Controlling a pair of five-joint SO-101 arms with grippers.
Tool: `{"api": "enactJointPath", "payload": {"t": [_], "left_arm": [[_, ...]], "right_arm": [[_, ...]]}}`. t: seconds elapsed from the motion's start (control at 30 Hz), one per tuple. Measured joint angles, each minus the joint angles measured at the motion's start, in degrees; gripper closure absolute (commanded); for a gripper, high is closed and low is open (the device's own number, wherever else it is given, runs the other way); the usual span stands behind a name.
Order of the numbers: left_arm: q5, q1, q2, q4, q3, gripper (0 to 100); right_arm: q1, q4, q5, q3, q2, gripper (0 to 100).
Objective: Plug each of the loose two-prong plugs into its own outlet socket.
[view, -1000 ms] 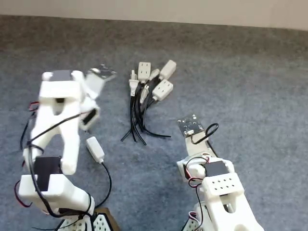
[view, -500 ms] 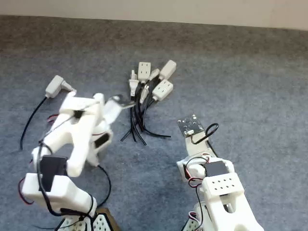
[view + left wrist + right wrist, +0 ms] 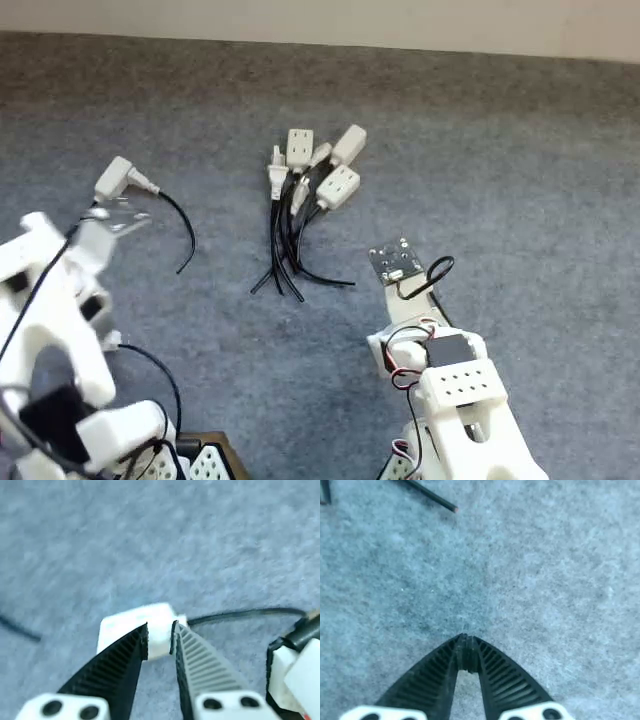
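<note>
A white plug (image 3: pixel 120 178) is over the grey carpet at the left, its black cable (image 3: pixel 183 230) curling toward the middle. My left gripper (image 3: pixel 112 221) holds it at the jaw tips. In the left wrist view the plug (image 3: pixel 125 625) is held between the tips of the left gripper (image 3: pixel 159 632), whose jaws stand a narrow gap apart. A pile of white plugs and sockets (image 3: pixel 318 165) with black cables (image 3: pixel 285 250) lies at the centre. My right gripper (image 3: pixel 467 652) is shut and empty over bare carpet, on the right arm (image 3: pixel 397 265) near the pile's cable ends.
A black cable (image 3: pixel 160 365) loops on the carpet beside the left arm's base. One cable end (image 3: pixel 432 497) lies ahead of the right gripper. Open carpet stretches to the right of the pile and along the far edge.
The left arm swung from the left side toward the pile, then back left and down with the white plug. The right arm has stayed still.
</note>
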Motion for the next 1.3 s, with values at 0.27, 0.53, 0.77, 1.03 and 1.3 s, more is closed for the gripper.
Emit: {"api": "enactJointPath", "payload": {"t": [0.27,0.53,0.77,1.03,1.3], "left_arm": [[-11.6,-10.7,-11.3,-0.4,15.5,91],[-1.6,-11.5,-13.2,-12.6,17.0,78],[12.3,-9.9,-13.2,-21.0,14.2,64],[-4.0,2.2,-13.2,-14.2,3.9,63],[-16.0,4.8,-13.2,-11.2,3.2,63]], "right_arm": [[0.0,0.0,0.0,0.0,0.0,99.3],[0.0,0.0,0.0,0.0,0.0,99.3],[0.0,0.0,0.0,0.0,0.0,99.3],[0.0,0.0,0.0,0.0,0.0,99.3],[0.0,0.0,0.0,0.0,0.0,99.3]]}}
